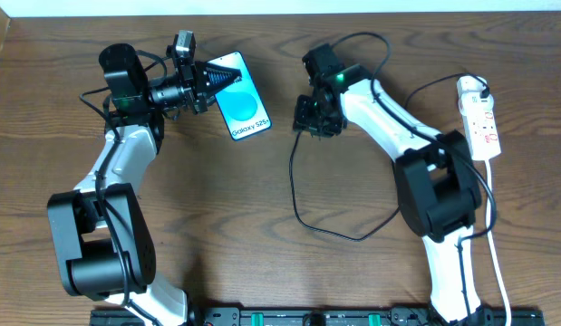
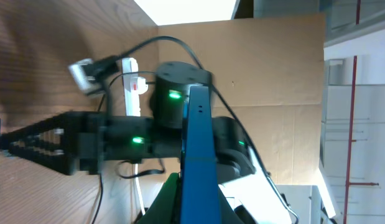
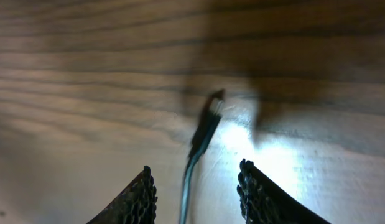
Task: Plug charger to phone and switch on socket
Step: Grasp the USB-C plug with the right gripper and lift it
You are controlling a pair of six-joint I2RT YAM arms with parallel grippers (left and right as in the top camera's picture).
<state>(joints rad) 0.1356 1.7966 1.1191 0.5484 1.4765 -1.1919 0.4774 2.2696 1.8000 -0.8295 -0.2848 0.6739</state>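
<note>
While the left end effector (image 1: 227, 77) clamps the phone (image 1: 246, 110), the right end effector (image 3: 196, 167), jaws apart astride the charger (image 3: 203, 129), should pinch squarely just behind its connector tip (image 3: 215, 99).

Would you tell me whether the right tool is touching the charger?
Apart: right wrist view shows the charger lying between its fingers, bare wood either side.

Left gripper (image 1: 220, 78) clasps the phone (image 1: 243, 110) by its top corner; right gripper (image 1: 310, 123) hangs over the cable (image 1: 295, 195) end, socket (image 1: 480, 118) far right.
</note>
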